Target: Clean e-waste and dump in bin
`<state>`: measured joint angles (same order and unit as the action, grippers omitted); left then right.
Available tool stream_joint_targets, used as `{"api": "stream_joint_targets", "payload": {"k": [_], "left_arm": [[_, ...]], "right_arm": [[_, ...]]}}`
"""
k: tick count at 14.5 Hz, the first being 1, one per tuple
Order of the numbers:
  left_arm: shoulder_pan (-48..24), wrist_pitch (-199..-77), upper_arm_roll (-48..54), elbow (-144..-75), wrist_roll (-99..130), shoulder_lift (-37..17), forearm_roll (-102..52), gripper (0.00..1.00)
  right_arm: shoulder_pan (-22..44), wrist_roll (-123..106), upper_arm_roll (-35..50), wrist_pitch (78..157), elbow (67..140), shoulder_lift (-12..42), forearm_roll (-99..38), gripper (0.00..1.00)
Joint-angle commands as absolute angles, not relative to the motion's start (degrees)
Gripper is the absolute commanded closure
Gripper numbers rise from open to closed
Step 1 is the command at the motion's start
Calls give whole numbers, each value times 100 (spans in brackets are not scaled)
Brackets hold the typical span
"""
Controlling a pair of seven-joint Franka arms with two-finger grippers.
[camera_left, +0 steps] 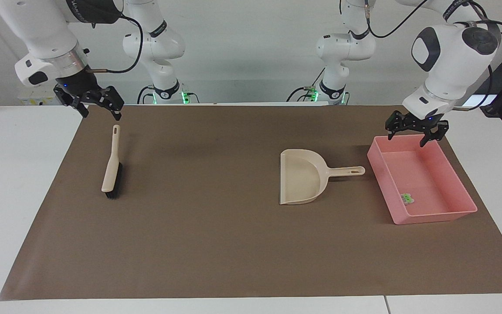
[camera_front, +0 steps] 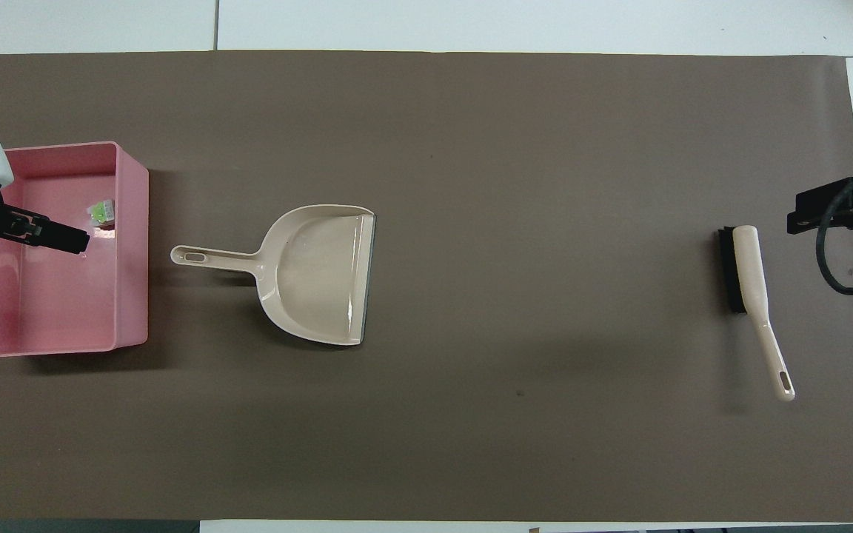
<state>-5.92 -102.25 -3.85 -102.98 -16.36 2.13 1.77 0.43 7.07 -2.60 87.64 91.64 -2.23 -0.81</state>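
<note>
The pink bin (camera_left: 435,214) stands at the left arm's end of the table and also shows in the overhead view (camera_front: 132,255). A white component with a green patch (camera_left: 406,199) lies inside it near the corner farther from the robots, also seen from overhead (camera_front: 102,212). The dark block is not in view. My left gripper (camera_left: 412,134) hangs open and empty above the middle of the bin. My right gripper (camera_left: 100,111) is open and empty, up in the air over the mat's edge beside the bristle end of the brush.
A beige dustpan (camera_left: 301,176) lies on the brown mat beside the bin, its handle pointing at the bin. A beige brush (camera_left: 112,168) with black bristles lies at the right arm's end of the table.
</note>
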Motion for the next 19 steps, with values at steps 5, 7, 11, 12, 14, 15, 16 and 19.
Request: {"api": "stream_joint_targets", "payload": {"k": [5, 7, 11, 12, 14, 15, 16, 19], "left_arm": [[-589, -8817, -448, -8660, -443, -175, -69, 0], [-563, -8474, -448, -8368, 42, -255, -167, 0], [-545, -8297, -466, -8490, 79, -167, -105, 0], [-545, -8306, -466, -8482, 70, -176, -105, 0], [-545, -8279, -475, -8525, 26, -167, -88, 0], [-545, -8279, -475, -8578, 26, -132, -88, 0], [-554, -8271, -466, -8578, 18, -123, -1, 0], [-580, -8191, -466, -8622, 18, -97, 97, 0]], "right_arm": [[62, 747, -281, 8771, 9246, -281, -167, 0], [62, 747, -281, 8771, 9246, -281, -167, 0], [62, 747, -281, 8763, 9246, -281, -167, 0], [62, 747, -281, 8763, 9246, -281, -167, 0], [62, 747, -281, 8771, 9246, -281, -167, 0], [62, 747, -281, 8771, 9246, -281, -167, 0], [62, 747, -281, 8771, 9246, -281, -167, 0], [62, 747, -281, 8771, 9246, -281, -167, 0]]}}
